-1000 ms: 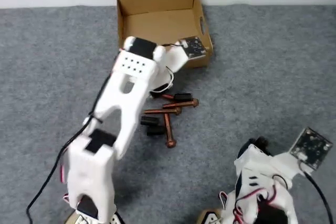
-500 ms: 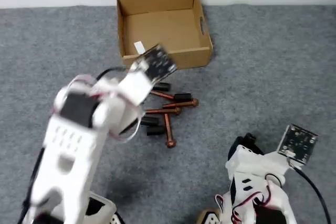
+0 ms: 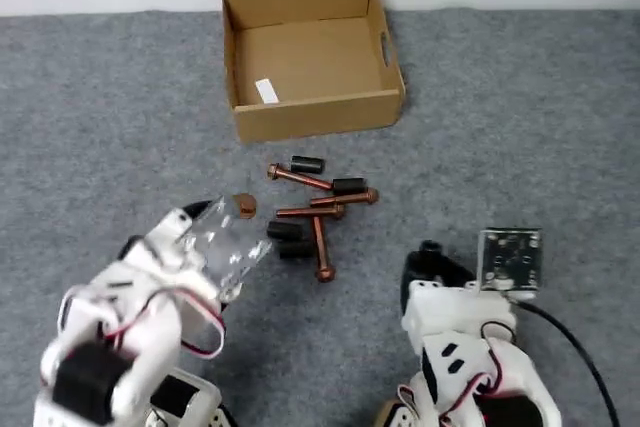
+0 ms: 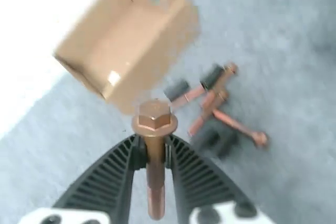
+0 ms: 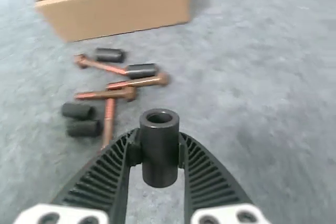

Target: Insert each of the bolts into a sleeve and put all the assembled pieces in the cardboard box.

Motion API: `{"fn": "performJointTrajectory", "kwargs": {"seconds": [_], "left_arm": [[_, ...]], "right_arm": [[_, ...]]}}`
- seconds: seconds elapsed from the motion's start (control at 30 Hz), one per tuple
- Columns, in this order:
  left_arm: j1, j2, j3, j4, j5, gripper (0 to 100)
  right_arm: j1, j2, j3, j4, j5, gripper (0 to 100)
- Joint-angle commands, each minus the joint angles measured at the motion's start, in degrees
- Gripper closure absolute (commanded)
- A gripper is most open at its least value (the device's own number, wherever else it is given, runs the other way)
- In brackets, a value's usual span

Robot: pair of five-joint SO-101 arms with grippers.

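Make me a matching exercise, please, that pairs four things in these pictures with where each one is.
Things:
A. held bolt
B. held sleeve
C. box
D. loose bolts

Places:
1. in the right gripper
2. lying on the carpet in front of the box
3. in the left gripper
4. at the carpet's far edge, nothing assembled in it

Pairs: A-3, B-1, C-4, D-2.

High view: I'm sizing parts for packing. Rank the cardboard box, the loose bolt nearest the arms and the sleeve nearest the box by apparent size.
1. Cardboard box, clearly largest.
2. Bolt, long and thin.
3. Sleeve, shorter than the bolt.
Same surface, so comparable.
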Motion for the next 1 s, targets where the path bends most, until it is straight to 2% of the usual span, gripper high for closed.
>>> {"fn": "performJointTrajectory", "kwargs": {"seconds": [0.0, 0.13, 0.2, 0.4, 0.53, 0.83, 0.97], "left_arm": [[0.18, -13.89, 7.87, -7.91, 0.7, 100], [-0.18, -26.2, 14.81, -11.6, 7.65, 100], [-0.26, -25.93, 15.52, -11.08, 12.66, 100], [0.35, -23.74, 15.87, -11.25, 37.36, 99], [3.25, -24.0, 16.4, -11.52, 48.88, 99], [9.67, -23.82, 16.48, -23.65, 50.9, 99], [11.78, -23.82, 16.75, -25.14, 50.9, 99]], "right_arm": [[-5.58, 0.22, -0.35, -1.89, 1.05, 99.1], [-9.36, 0.31, -0.35, -1.8, 1.14, 99.1], [-10.77, 0.31, -0.35, -1.63, 1.14, 99.1], [-14.9, 0.31, -0.35, -1.89, 1.23, 99.1], [-19.3, 0.31, 0.97, -2.33, 5.01, 99.1], [-28.53, 0.31, 7.38, -12.44, 10.9, 99.1], [-29.49, 0.4, 7.47, -14.9, 10.99, 99.1]]}}
